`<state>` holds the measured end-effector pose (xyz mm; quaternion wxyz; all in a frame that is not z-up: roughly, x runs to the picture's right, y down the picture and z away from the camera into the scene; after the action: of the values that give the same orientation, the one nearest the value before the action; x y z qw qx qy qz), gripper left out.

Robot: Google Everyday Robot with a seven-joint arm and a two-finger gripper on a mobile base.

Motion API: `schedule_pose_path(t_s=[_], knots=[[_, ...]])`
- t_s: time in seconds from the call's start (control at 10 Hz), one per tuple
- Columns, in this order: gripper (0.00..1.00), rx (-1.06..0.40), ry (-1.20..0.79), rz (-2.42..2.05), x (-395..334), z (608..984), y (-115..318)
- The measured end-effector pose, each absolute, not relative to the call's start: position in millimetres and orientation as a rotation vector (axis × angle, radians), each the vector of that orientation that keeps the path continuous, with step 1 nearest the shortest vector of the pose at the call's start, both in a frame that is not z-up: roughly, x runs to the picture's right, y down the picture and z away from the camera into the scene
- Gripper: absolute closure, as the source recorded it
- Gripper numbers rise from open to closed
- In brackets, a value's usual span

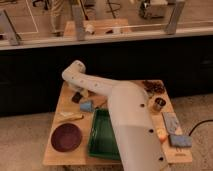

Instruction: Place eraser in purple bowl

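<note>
Eraser (76, 97) lies on the tabletop (54, 155) near the far-left edge, directly at the tip of the gripper (79, 93); if the gripper is open or closed on it, I cannot tell. Purple bowl (66, 137) stands well apart at front-left, w/ green tray (102, 136) beside it.

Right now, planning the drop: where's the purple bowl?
Camera view, lower left: the purple bowl sits left of the green tray; the gripper is farther back, by the blue wedge.

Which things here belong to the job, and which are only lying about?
Job: eraser; purple bowl; gripper, just over the eraser.
Lying about: green tray; light blue wedge; metal cup; blue sponge.
</note>
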<state>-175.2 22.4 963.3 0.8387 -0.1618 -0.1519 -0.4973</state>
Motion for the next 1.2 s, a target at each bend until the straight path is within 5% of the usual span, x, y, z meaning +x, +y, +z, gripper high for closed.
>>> schedule_pose_path(t_s=[1.0,1.2], knots=[[0.20,-0.402,-0.383,-1.091,-177.5,987.2,44.3],[0.28,-0.411,-0.392,-1.094,-178.7,988.5,48.3]])
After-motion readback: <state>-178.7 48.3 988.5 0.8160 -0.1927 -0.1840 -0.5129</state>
